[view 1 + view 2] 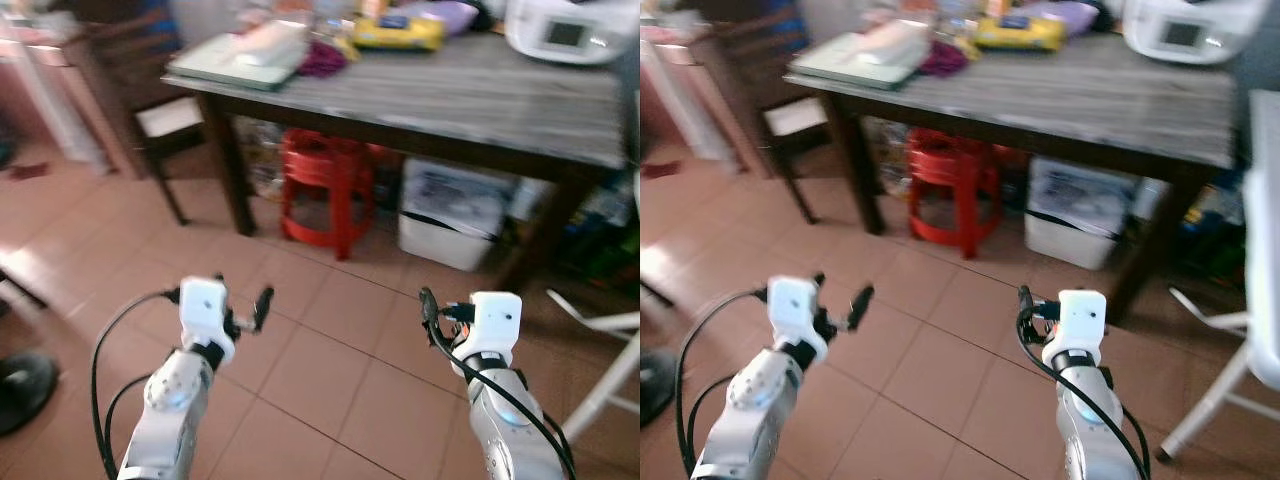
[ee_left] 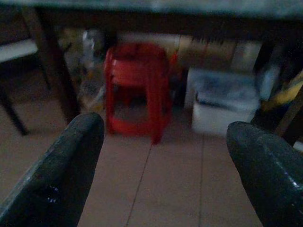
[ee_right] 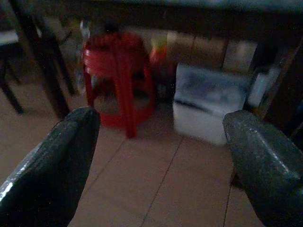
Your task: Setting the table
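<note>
A grey-topped table on dark legs stands ahead of me. On it lie a pale green tray with a white item, a purple cloth, a yellow packet and a white appliance. My left gripper is raised over the tiled floor, short of the table. In the left wrist view its fingers stand wide apart, open and empty. My right gripper is held at the same height. It is also open, and nothing sits between its fingers.
Under the table stand a red plastic stool and a white storage box. A dark wooden chair is at the table's left end, and a white table with white legs is at my right. A dark object lies on the floor at left.
</note>
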Available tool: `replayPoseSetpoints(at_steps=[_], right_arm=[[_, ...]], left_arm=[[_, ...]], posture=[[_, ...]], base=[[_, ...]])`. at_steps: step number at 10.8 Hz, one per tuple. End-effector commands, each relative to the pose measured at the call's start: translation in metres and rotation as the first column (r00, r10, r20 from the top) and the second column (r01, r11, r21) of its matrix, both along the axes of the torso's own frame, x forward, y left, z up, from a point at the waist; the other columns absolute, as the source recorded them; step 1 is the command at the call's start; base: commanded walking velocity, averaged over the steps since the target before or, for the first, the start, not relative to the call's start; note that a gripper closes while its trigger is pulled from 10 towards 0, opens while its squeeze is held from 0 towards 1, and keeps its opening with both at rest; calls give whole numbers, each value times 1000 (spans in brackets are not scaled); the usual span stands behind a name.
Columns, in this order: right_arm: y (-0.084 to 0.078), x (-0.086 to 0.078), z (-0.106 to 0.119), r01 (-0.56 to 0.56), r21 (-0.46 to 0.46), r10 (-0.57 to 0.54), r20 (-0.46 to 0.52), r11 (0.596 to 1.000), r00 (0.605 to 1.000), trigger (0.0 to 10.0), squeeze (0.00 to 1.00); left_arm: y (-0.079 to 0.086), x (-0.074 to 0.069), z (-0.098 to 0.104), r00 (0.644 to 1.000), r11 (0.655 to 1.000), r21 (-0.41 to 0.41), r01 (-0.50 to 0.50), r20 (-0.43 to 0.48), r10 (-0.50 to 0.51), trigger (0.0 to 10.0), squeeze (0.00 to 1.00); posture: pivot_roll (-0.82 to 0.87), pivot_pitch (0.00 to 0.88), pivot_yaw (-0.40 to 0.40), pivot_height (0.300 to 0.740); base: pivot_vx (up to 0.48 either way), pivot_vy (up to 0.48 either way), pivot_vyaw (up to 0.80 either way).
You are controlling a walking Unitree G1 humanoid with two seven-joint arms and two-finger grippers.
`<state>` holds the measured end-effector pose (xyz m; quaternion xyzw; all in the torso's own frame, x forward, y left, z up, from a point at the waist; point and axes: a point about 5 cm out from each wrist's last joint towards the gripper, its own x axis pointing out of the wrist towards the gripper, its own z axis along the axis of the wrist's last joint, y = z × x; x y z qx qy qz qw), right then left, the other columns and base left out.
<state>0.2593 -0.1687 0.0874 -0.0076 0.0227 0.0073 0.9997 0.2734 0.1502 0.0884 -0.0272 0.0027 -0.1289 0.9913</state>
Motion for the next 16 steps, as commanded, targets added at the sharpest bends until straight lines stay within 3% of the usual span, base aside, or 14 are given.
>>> replayPoseSetpoints(at_steps=[1,6,11,16], right_arm=[[6,2,14,-12,-5,12,58,1000,998,10000,0],[8,-6,53,20,2,-21,176,1000,984,10000,0],[5,-13,56,40,-8,-38,164,999,986,10000,0],[3,-13,51,38,-10,-37,137,999,990,10000,0]], left_arm=[[5,3,15,997,1000,-6,-27,76,27,10000,0],[12,4,39,986,998,-37,-46,156,51,10000,0],[1,3,39,989,999,-13,-32,143,34,10000,0],[-4,3,35,993,1000,-21,-18,118,20,10000,0]], posture=[[-25,52,81,740],[-29,53,83,740],[-47,59,84,740],[-52,56,70,740]], base=[[0,0,-800],[0,0,-800],[0,0,-800],[0,0,0]])
